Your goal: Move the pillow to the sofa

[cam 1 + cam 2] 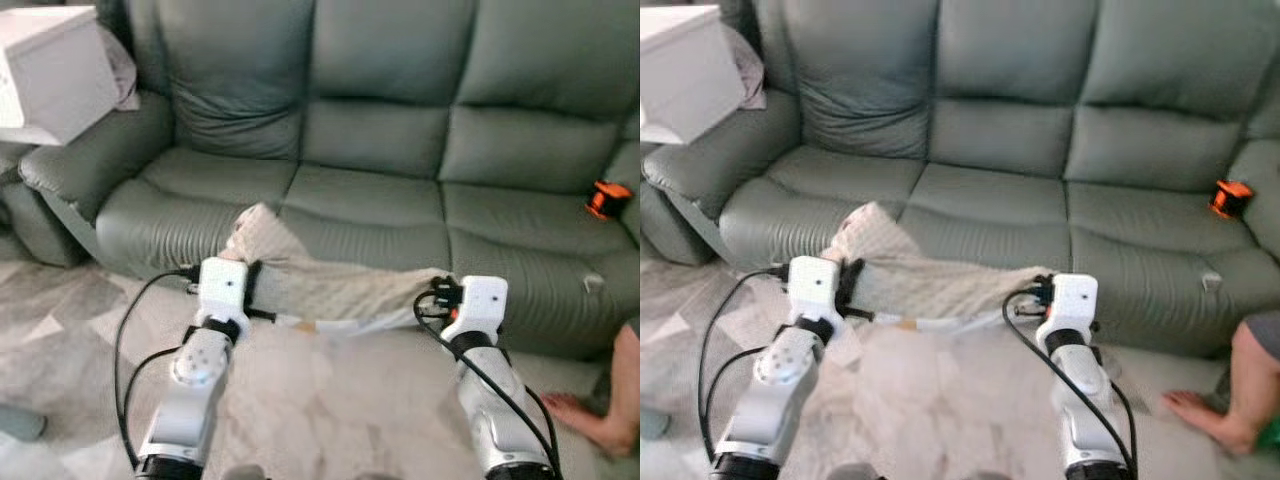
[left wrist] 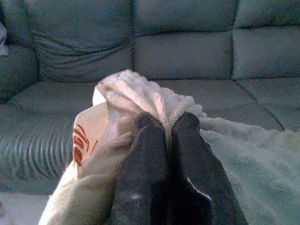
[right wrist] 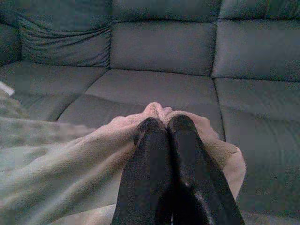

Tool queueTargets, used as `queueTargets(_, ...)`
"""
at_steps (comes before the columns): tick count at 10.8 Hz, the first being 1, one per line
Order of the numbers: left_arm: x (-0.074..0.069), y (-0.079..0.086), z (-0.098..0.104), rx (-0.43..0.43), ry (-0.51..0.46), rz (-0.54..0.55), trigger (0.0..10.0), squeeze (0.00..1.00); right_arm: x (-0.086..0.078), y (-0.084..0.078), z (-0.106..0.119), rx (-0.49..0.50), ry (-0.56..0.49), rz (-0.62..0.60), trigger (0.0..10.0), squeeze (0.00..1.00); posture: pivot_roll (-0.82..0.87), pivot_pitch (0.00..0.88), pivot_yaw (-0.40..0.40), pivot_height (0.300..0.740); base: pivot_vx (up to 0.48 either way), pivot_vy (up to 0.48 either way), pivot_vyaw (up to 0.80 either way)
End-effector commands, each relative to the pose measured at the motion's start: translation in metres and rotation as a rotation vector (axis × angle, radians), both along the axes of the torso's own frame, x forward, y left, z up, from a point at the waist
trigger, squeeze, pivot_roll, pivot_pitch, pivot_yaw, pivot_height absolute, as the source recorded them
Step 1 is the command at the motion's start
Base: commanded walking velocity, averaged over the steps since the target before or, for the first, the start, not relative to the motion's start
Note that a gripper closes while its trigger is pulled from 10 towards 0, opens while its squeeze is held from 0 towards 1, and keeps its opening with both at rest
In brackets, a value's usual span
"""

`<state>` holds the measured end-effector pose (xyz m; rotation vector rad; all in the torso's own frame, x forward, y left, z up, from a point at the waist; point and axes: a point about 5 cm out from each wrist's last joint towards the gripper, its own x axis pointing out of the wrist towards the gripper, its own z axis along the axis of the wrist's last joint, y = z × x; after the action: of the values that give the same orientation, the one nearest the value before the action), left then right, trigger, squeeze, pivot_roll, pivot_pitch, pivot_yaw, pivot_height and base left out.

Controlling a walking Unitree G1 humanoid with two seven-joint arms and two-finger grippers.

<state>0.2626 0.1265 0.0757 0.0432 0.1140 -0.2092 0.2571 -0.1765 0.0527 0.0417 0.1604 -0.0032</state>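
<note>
Left eye view: my left gripper (image 1: 252, 288) and right gripper (image 1: 437, 293) each pinch the pillow (image 1: 330, 285), slung just before the sofa (image 1: 360, 190); setting it down remains.

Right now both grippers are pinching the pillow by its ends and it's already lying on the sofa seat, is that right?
Not quite. Both the left gripper and the right gripper are shut on the pillow at its ends, but the left eye view shows it held up in front of the sofa, not lying on the seat.
</note>
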Motion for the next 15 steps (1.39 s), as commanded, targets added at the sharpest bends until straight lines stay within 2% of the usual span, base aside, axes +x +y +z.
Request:
queueTargets(1,0.0031,0.0009,0.0086,0.002,-0.038,-0.010,10.0,0.00,0.0048,0.0046,0.0078,0.001,-0.029,0.013,10.0,0.00,-0.02,0.000,-0.010,0.740,0.356,0.000,0.00)
queueTargets(15,0.0053,-0.0083,0.0080,-0.011,-0.027,-0.039,10.0,0.00,0.0106,0.0095,0.0096,0.009,-0.027,0.025,10.0,0.00,-0.03,0.000,-0.009,0.740,0.358,0.000,-0.04)
